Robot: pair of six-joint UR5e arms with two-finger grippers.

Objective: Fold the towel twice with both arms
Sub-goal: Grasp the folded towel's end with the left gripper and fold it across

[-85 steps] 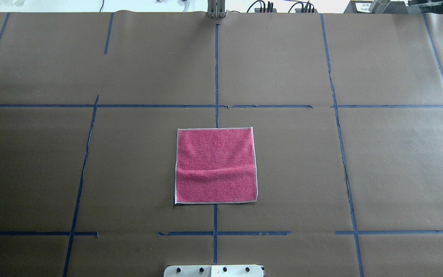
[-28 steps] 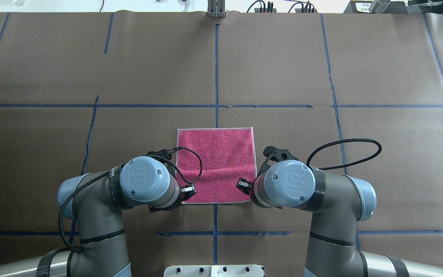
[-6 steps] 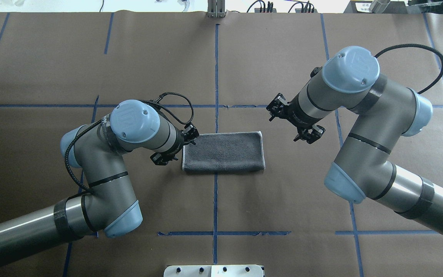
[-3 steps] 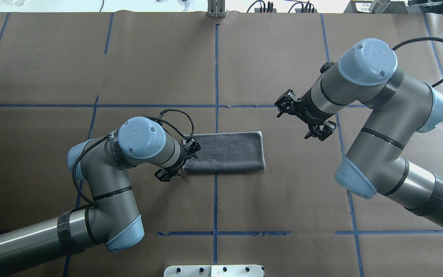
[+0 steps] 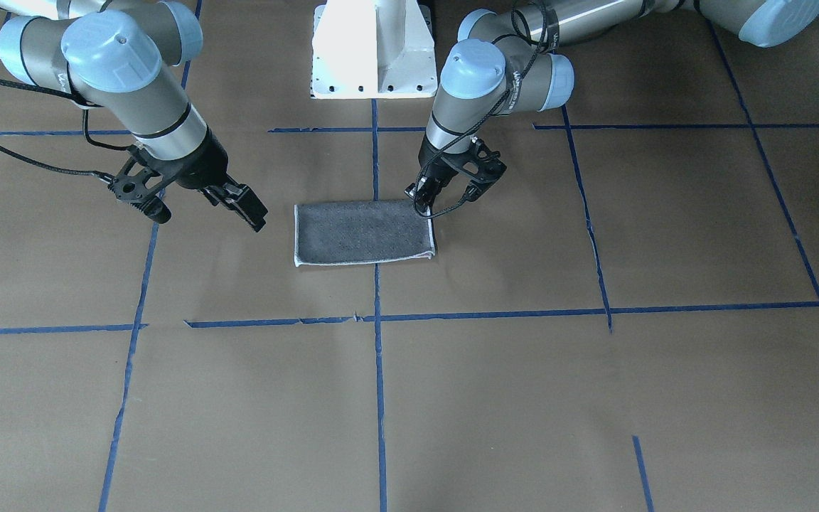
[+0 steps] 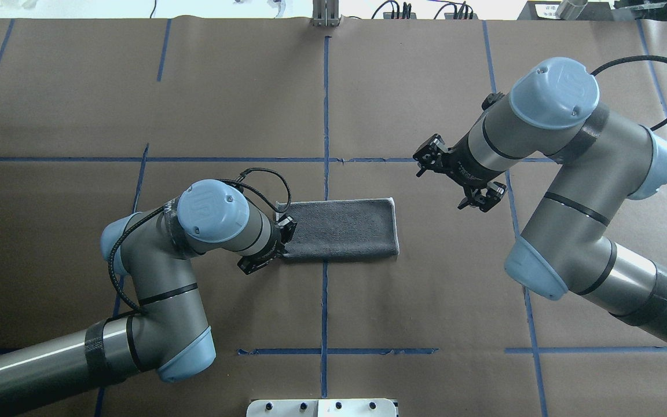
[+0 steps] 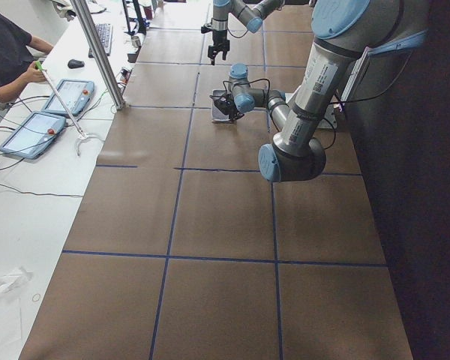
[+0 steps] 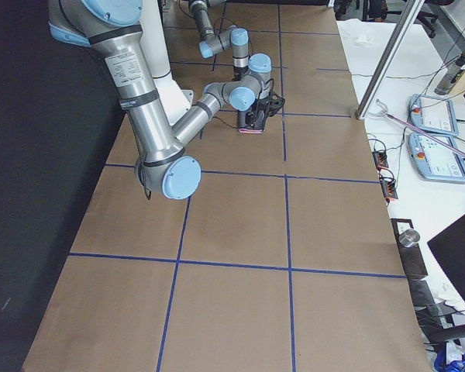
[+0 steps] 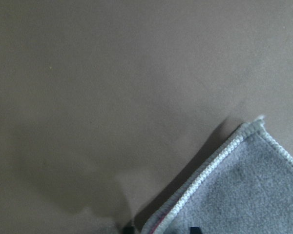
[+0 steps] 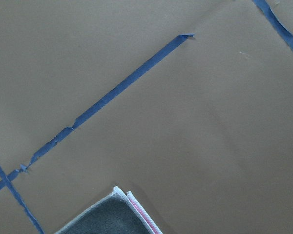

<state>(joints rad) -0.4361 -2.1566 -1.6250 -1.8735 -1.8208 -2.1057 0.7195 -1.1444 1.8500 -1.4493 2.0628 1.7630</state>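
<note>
Folded in half since 5 s back, small terry towel [image 6: 339, 229] lies grey-face-up mid brown paper-covered table [image 6: 426, 289]. Left black two-finger gripper [image 6: 270, 246] has nudged to its near-left corner, fingers closing on the edge. Right black gripper [image 6: 455, 178] hovers clear, spread wide.

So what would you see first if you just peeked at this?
A little grey towel, folded into a strip, lies in the middle of the brown table crossed by blue tape lines. The big silver left arm holds its closing left gripper right at one end of the towel. The right arm hangs its open right gripper beside the other end, not touching.
</note>
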